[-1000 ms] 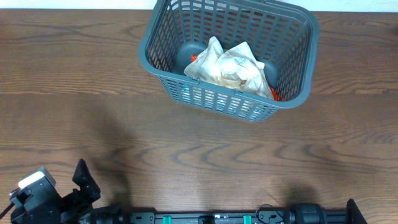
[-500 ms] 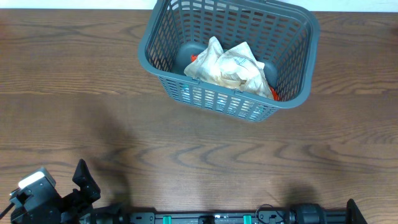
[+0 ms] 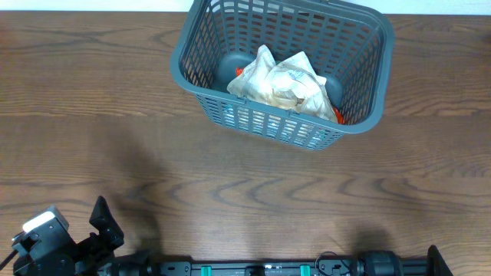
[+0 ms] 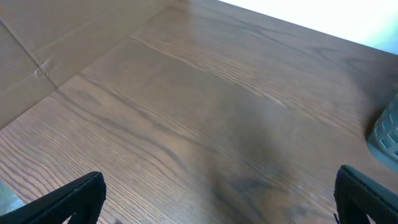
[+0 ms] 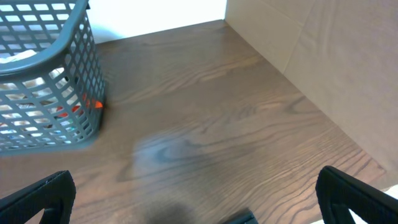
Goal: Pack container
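Wood table [image 3: 115, 153]: container [image 3: 268, 123] at far edge, 12 o'clock, long axis roughly 9-to-3, packets [image 3: 284, 80] inside. Left gripper [image 4: 217, 202] and right gripper [image 5: 199, 199] spread wide, empty. Container lies 11 o'clock off right gripper, probably the nearer arm.

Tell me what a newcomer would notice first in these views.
The dark grey basket at the far edge of the wooden table stands out, with crumpled pale food packets heaped inside and a scrap of orange showing at their edge. Both arms sit at the near edge, the left gripper and right gripper wide open and holding nothing.
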